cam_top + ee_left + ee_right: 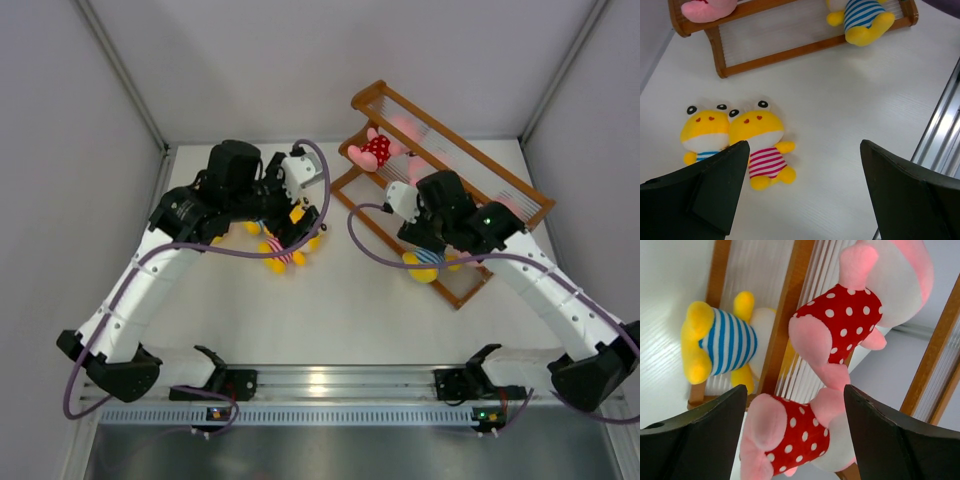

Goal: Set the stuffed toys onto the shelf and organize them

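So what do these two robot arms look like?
Both the left arm and right arm have white tube-like links, chunky black joints and black bases. A thin purple cable loops along each one. The left gripper and right gripper each end in two broad, wedge-shaped black fingers. A small green light glows on the right arm.

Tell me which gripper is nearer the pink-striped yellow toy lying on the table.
Left. The left gripper hangs high over the pink-striped toy; the right gripper is well off to its right, at the shelf.
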Motion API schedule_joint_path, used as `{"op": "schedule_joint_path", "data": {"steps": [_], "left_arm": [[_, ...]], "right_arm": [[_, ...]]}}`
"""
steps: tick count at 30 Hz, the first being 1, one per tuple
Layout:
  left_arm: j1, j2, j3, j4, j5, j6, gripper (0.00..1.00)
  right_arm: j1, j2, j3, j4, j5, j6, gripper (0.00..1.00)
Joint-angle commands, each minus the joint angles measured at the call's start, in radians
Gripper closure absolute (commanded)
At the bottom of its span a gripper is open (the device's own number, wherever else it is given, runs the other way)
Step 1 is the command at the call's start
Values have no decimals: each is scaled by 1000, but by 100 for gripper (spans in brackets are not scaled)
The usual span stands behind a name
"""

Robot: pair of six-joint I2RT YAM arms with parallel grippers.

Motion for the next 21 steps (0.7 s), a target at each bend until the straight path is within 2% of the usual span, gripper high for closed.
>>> {"op": "schedule_joint_path", "data": {"steps": [1,7,9,12,13,16,18,21], "left_arm": [[8,-66,-16,43,-130,27,2],[132,-96,-79,42,-280,25,2],[160,-109,-97,43,-301,34,2],[180,-124,-111,42,-306,46,2],[183,-126,-112,43,-308,51,2],[186,-129,-119,42,-311,60,2],[187,-127,-119,43,-311,63,2],[187,-129,-116,41,-311,63,2]], "right_arm": [[-60,28,24,108,32,-37,23],[-84,100,2,163,17,-48,26],[-98,123,-1,174,-1,-51,30],[-110,155,1,171,-6,-43,46],[-112,159,-1,173,6,-37,57],[-115,169,-12,179,9,-29,71],[-116,176,-12,177,8,-22,75],[-115,190,19,162,-14,8,91]]}}
